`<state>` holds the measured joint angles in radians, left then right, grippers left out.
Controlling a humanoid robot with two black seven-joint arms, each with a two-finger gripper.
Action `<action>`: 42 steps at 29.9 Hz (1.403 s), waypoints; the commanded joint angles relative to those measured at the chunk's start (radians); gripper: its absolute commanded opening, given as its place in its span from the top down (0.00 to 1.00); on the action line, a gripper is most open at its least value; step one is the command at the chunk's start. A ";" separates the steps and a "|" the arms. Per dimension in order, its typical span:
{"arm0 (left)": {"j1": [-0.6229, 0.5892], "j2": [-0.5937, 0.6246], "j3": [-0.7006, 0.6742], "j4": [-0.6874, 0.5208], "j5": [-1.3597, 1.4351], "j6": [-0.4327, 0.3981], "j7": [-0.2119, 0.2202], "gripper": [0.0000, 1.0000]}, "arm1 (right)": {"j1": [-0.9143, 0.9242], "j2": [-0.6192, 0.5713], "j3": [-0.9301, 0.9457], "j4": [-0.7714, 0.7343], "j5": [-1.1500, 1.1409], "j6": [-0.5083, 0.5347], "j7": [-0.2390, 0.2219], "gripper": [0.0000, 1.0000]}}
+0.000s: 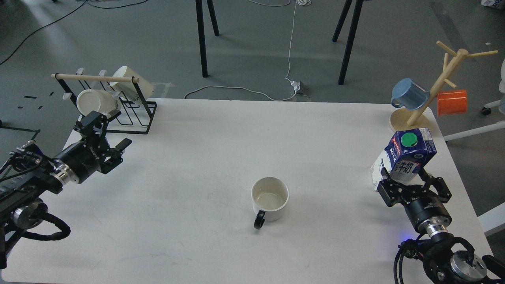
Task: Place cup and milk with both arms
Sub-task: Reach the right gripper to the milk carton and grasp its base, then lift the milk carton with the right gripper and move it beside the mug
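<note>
The cup (pixel 270 198), cream-white with a black loop handle pointing toward me, stands upright at the table's middle front. The milk (pixel 408 154), a dark-blue and white carton with a green cap, stands at the right side of the table. My right gripper (pixel 406 176) is open, with its fingers on either side of the carton's lower part; whether they touch it I cannot tell. My left gripper (pixel 118 128) is open and empty above the table's left side, just in front of the wire rack and far from the cup.
A black wire rack (pixel 136 114) with a wooden bar holds two cream mugs at the back left corner. A wooden mug tree (pixel 430 92) with a blue mug (pixel 410 94) and an orange mug (pixel 451 102) stands at the back right, just behind the carton. The table (pixel 221 142) is white.
</note>
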<state>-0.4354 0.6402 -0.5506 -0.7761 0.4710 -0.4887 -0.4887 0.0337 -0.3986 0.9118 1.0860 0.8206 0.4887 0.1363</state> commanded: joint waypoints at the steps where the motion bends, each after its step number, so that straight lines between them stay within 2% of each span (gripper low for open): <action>1: 0.004 -0.002 0.001 0.000 0.000 0.000 0.000 0.01 | 0.003 0.027 0.001 -0.017 0.000 0.000 0.014 0.02; 4: 0.012 -0.002 0.003 0.000 0.000 0.000 0.000 0.01 | 0.003 0.047 0.001 -0.018 0.000 0.000 0.026 0.03; 8: 0.015 -0.016 0.004 0.001 0.002 0.000 0.000 0.01 | 0.012 0.060 0.001 -0.024 0.000 0.000 0.029 0.09; 16: 0.018 -0.019 0.004 0.029 0.002 0.000 0.000 0.01 | 0.017 0.058 0.001 -0.032 0.000 0.000 0.029 0.25; 23: 0.018 -0.030 0.004 0.044 0.002 0.000 0.000 0.01 | 0.017 0.058 0.002 -0.032 -0.001 0.000 0.031 0.43; 34: 0.020 -0.031 0.004 0.044 0.002 0.000 0.000 0.01 | 0.008 0.060 -0.005 0.011 -0.014 0.000 0.031 0.45; 42: 0.023 -0.031 0.004 0.057 0.002 0.000 0.000 0.01 | -0.038 0.060 -0.010 0.142 -0.129 0.000 0.031 0.45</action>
<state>-0.4130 0.6092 -0.5461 -0.7267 0.4725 -0.4887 -0.4887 0.0163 -0.3390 0.9039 1.1784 0.7307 0.4887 0.1673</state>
